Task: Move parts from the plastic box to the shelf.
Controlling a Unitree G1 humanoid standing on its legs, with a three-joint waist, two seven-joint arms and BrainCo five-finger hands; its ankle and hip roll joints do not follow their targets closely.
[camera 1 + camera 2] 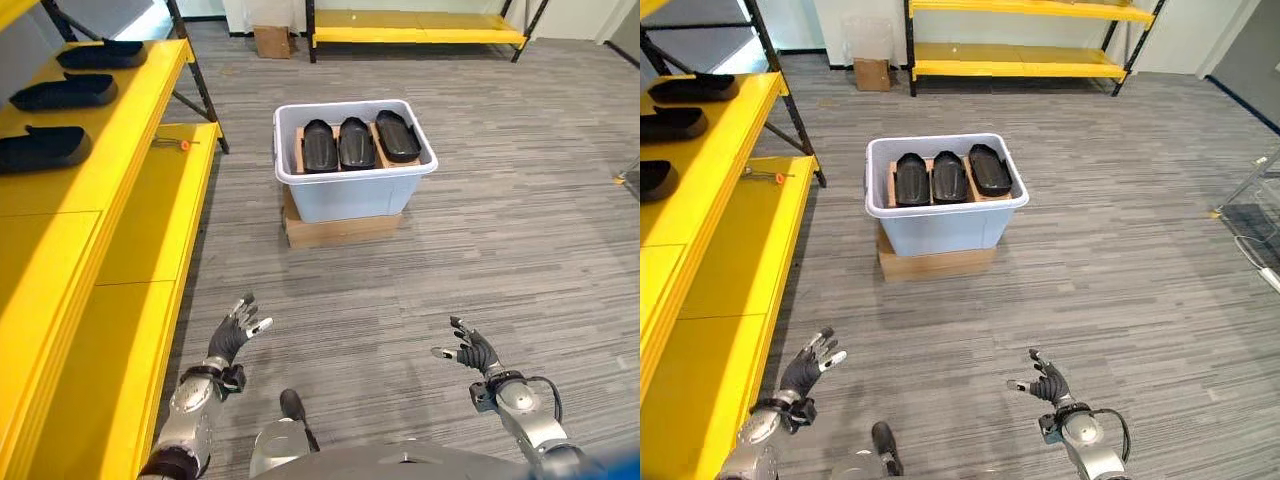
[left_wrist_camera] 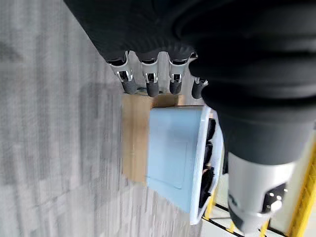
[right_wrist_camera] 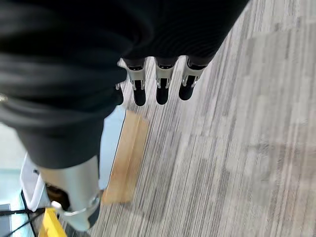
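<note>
A storeroom or small warehouse is shown — an industrial stockroom set up for parts handling. Yellow shelving on black steel frames (image 1: pixel 110 190) is ranged along one side, and a second yellow rack (image 1: pixel 1020 55) is stood against the far wall. Identical black moulded parts (image 1: pixel 65 92) are laid out in a row on the upper shelf, and three more (image 1: pixel 357 143) are packed side by side in a pale plastic box (image 1: pixel 350 190), which is raised on a flat cardboard carton (image 1: pixel 340 228). The floor (image 1: pixel 500 230) is covered in grey striped carpet — hard-wearing, commercial in kind. A small cardboard box (image 1: pixel 872 73) is left by the back wall.
</note>
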